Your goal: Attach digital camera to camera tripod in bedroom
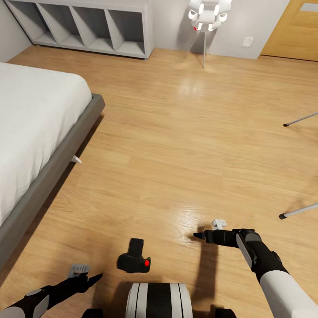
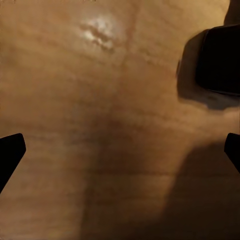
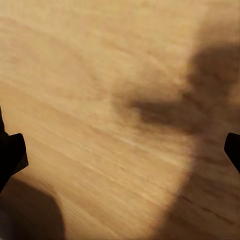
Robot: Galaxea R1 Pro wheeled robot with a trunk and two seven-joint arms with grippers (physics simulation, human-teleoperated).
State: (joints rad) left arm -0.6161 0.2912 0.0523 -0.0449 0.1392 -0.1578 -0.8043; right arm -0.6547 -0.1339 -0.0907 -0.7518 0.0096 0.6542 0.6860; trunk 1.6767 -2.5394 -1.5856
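1. at the bottom centre of the head view the digital camera (image 1: 134, 259) lay on the wood floor (image 1: 176, 145) just ahead of the robot's trunk (image 1: 159, 300), red button showing, in neither gripper. it looked like the thing to be picked up first.
2. the left gripper (image 1: 95, 278) sat at the lower left of the frame, near the camera and apart from it. in the left wrist view its two dark fingertips (image 2: 10, 152) stood wide at the edges with only floor between, so the jaws were released, and the camera (image 2: 220, 60) showed as a black block at the upper right corner, off the line of approach.
3. the right gripper (image 1: 199, 236) hung at the lower right over bare floor, its fingertips (image 3: 11, 155) likewise spread and holding nothing, probably kept out of the way.
4. at the right edge two silver legs of the camera tripod (image 1: 298, 211) ended in black feet, well apart from the camera. its head was cut off by the frame, so the mount could not be judged.
5. the bed (image 1: 39, 132) filled the left side.
6. at the top stood the grey cube shelves (image 1: 88, 26), the white-ball lamp (image 1: 207, 15) and the oak door (image 1: 296, 31).
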